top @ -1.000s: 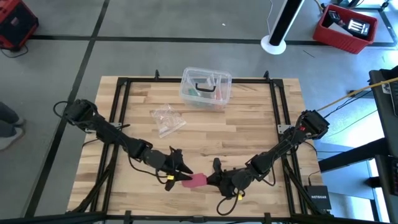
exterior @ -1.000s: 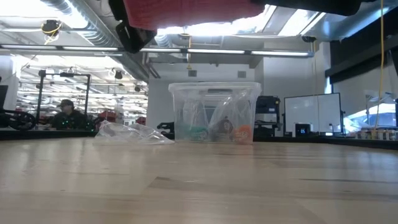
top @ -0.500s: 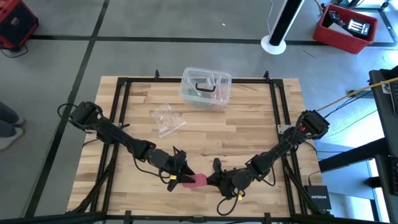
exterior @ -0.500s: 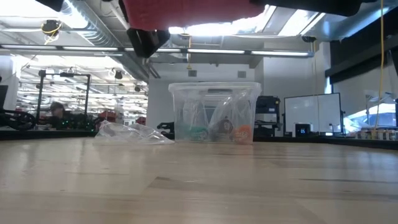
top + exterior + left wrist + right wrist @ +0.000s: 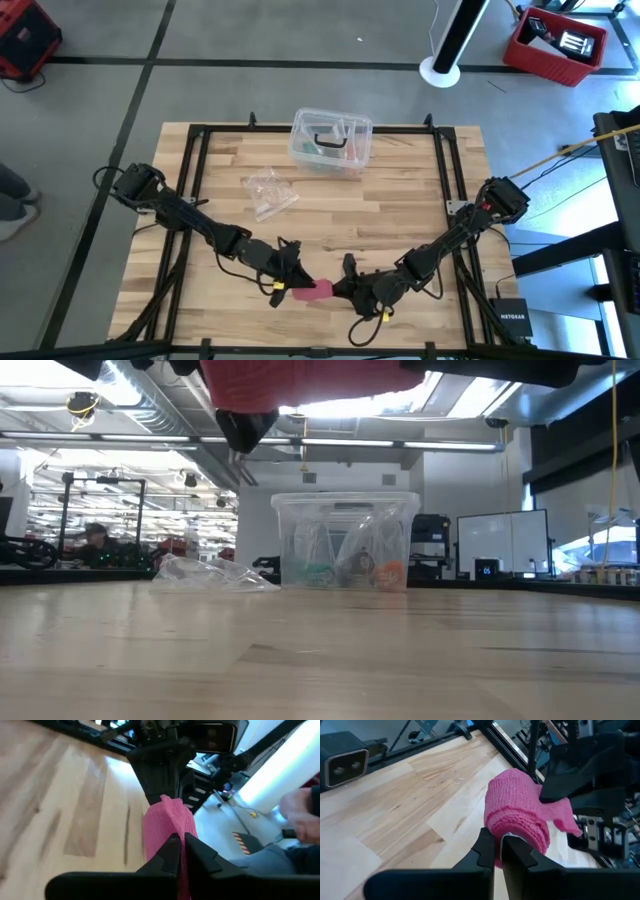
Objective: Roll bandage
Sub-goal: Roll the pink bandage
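Note:
The bandage [image 5: 316, 290] is a pinkish-red stubby roll with a short loose tail. It hangs between my two grippers near the table's front edge and shows at the top of the low view [image 5: 300, 378], clear of the wood. My left gripper [image 5: 297, 286] comes from the table's left and is shut on the tail [image 5: 170, 827]. My right gripper [image 5: 341, 291] comes from the right and is shut on the roll [image 5: 515, 815]. My left gripper pinches the bandage's loose tail [image 5: 181, 851] between its two fingers, nearly level from the table's left. The tail runs from the fingers back to the roll, which is lifted clear of the table. My right gripper pinches the roll's near end at its lower edge [image 5: 516, 839] between its two fingers, slanting slightly down from the table's right. How many layers it has, the fingers hide. The roll lies sideways beyond the fingertips, clear of the table.
A clear plastic box [image 5: 332, 140] stands at the table's far middle, with a crumpled clear wrapper [image 5: 268, 192] nearer and to its left. Black frame rails [image 5: 196, 180] run along the table's sides. A person [image 5: 95, 538] sits in the room behind.
My left gripper has moved a little toward the table's right, up to the bandage, and has shut on its loose tail. The roll and my right gripper have stayed in place.

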